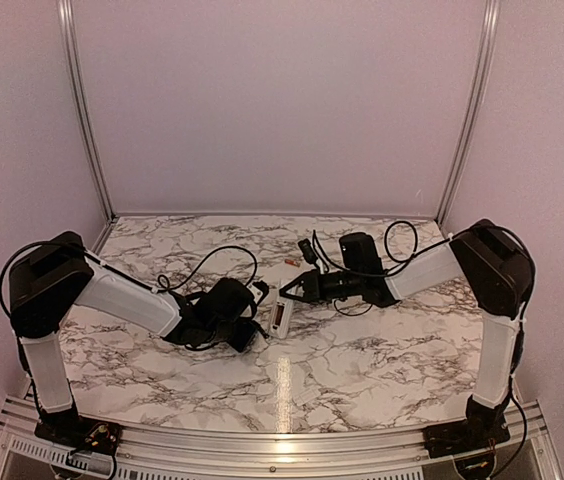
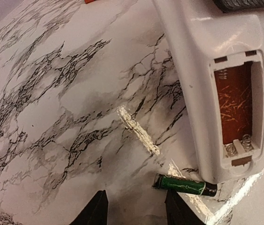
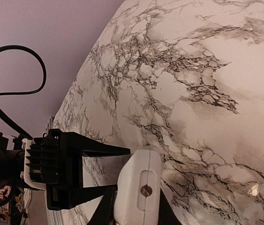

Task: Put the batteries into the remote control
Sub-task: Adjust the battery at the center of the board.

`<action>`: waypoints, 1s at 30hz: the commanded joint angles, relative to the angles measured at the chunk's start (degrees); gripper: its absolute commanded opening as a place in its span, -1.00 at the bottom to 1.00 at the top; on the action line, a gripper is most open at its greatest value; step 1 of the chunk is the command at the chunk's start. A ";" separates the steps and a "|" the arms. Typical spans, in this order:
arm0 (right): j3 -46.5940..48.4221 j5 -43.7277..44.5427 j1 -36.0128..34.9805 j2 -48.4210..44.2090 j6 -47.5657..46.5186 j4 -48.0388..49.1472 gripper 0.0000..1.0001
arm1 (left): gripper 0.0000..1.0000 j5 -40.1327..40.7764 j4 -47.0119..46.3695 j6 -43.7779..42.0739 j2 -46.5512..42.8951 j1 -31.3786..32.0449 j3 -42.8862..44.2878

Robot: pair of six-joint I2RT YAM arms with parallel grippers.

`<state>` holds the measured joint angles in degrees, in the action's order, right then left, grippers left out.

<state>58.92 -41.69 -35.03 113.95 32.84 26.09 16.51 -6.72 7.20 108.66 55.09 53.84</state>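
The white remote control (image 2: 202,70) lies back up with its battery recess (image 2: 237,110) open; the inside looks red-orange with springs at the near end. In the top view the remote (image 1: 280,316) lies between both grippers. A slim green battery with dark ends (image 2: 183,184) lies on the table against the remote's near edge. A red battery (image 1: 292,263) lies apart, farther back. My left gripper (image 2: 136,212) is open and empty, just short of the green battery. My right gripper (image 3: 134,213) is shut on the remote's end (image 3: 139,187).
The marble tabletop (image 1: 382,350) is bounded by metal rails and pale walls. My left gripper's black fingers (image 3: 90,152) show open beyond the remote in the right wrist view. Cables loop over the table behind both wrists (image 1: 232,255).
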 commanded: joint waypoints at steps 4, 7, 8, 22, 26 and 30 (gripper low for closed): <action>-1.06 0.47 -3.21 0.66 0.02 -2.10 -1.00 | -0.11 -3.56 -1.31 -1.70 2.39 -0.42 1.74; -1.37 0.64 -3.47 0.51 0.50 -1.62 -1.00 | -0.11 -4.52 -1.62 -1.81 2.52 -0.60 1.71; -1.49 0.69 -3.47 0.36 0.54 -1.61 -1.00 | -0.11 -4.57 -1.63 -1.77 2.52 -0.67 1.66; -6.42 0.26 0.22 -8.69 0.80 -1.12 -1.00 | -0.03 -4.76 -0.10 1.58 -8.61 -4.97 -3.41; -9.11 -1.11 2.41 -11.81 2.24 -0.12 -1.00 | -0.02 -11.13 0.24 2.94 -9.23 -4.98 -3.58; -11.45 -2.14 4.27 -13.81 4.09 1.03 -1.00 | -0.02 -15.37 3.17 3.15 -6.75 -4.24 -0.89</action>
<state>49.15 -42.22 -32.45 102.26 34.76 25.43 6.68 -7.27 9.41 100.20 50.09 50.81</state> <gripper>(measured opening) 0.183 0.491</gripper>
